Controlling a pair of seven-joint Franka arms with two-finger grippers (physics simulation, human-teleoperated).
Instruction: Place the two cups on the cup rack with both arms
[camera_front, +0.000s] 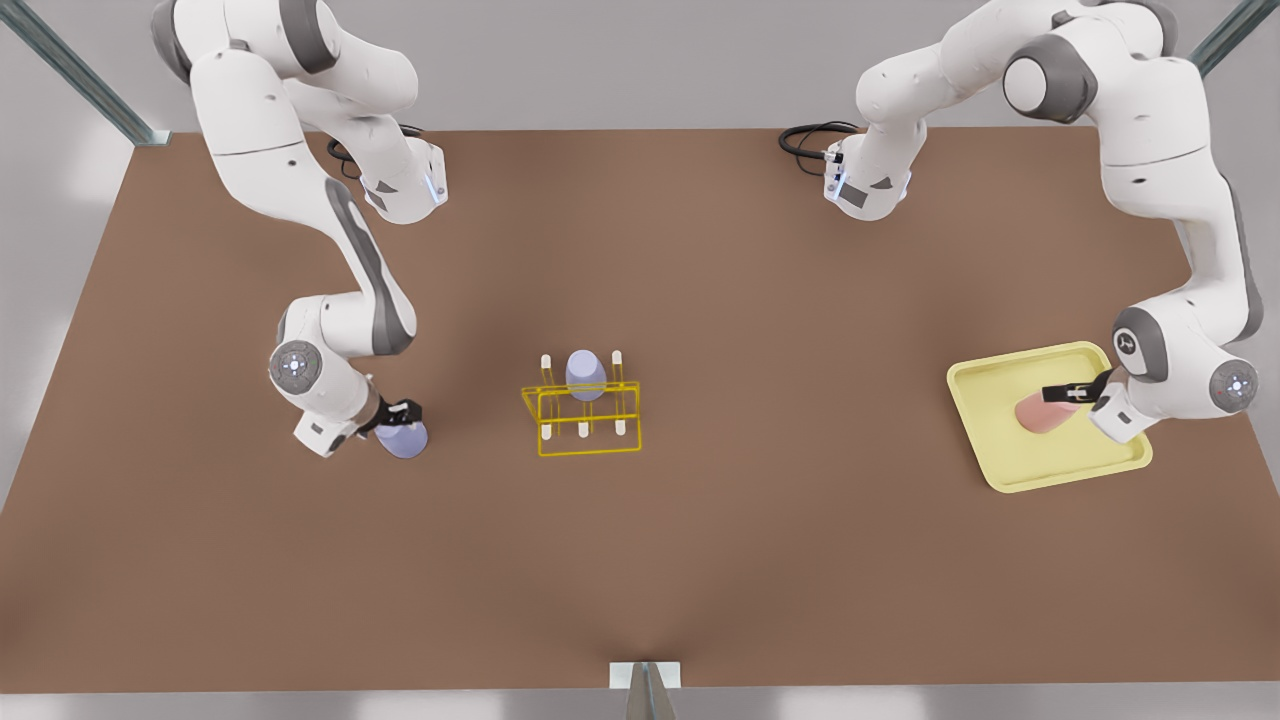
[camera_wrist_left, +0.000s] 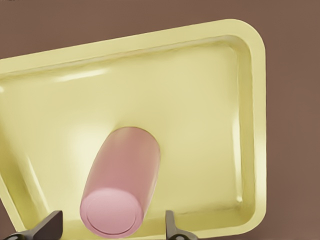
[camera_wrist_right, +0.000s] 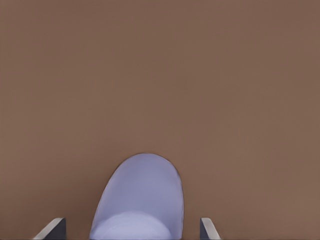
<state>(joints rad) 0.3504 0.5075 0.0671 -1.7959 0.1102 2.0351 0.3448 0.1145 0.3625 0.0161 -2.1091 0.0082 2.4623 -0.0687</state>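
A pink cup (camera_wrist_left: 121, 185) stands upside down in a pale-yellow tray (camera_wrist_left: 250, 100) at the front view's right. My left gripper (camera_front: 1075, 392) is open, and its black fingers (camera_wrist_left: 172, 227) straddle the cup's near end with small gaps on both sides. At the front view's left, a lavender cup (camera_front: 404, 438) rests on the brown table. My right gripper (camera_front: 400, 414) is open around that lavender cup (camera_wrist_right: 140, 200), with clear gaps beside each of its fingers (camera_wrist_right: 55, 229). The yellow wire cup rack (camera_front: 582, 420) stands mid-table, with a second lavender cup (camera_front: 585, 373) on a back peg.
The tray (camera_front: 1000, 450) lies near the table's right edge in the front view. Bare brown tabletop separates both cups from the rack. Black cables (camera_front: 810, 140) coil at the back by one arm's base.
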